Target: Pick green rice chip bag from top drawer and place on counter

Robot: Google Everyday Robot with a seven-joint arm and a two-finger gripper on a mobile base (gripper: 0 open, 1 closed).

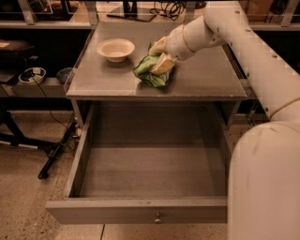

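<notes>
Gripper (156, 58) at the end of my white arm (253, 51), placed low over the counter (201, 82), a little left of its middle. My two cream-coloured fingers (164, 63) stand one on each side of the green rice chip bag (146, 71) and are closed against it, so that the crinkled foil bulges out to the left and below them.

Green rice chip bag: clamped in my claw, with its underside resting on the counter surface and its lower edge near the counter's front rim.

Bowl (116, 48): cream-white, upright on the counter, left of the bag and apart from it, toward the rear left corner.

Top drawer (140, 211): pulled out beneath the counter toward the camera, its grey floor and side walls open to view. A small round knob (157, 217) sits at the middle of the flat front panel.

Arm: enters from the right and crosses above the counter's rear right corner. A broad white part of my body (265, 187) fills the lower right corner and covers the drawer's right front end.

Surroundings: speckled floor (28, 187) at the left, a dark shelf (42, 86) beside the cabinet, and cables (166, 8) behind the counter.
</notes>
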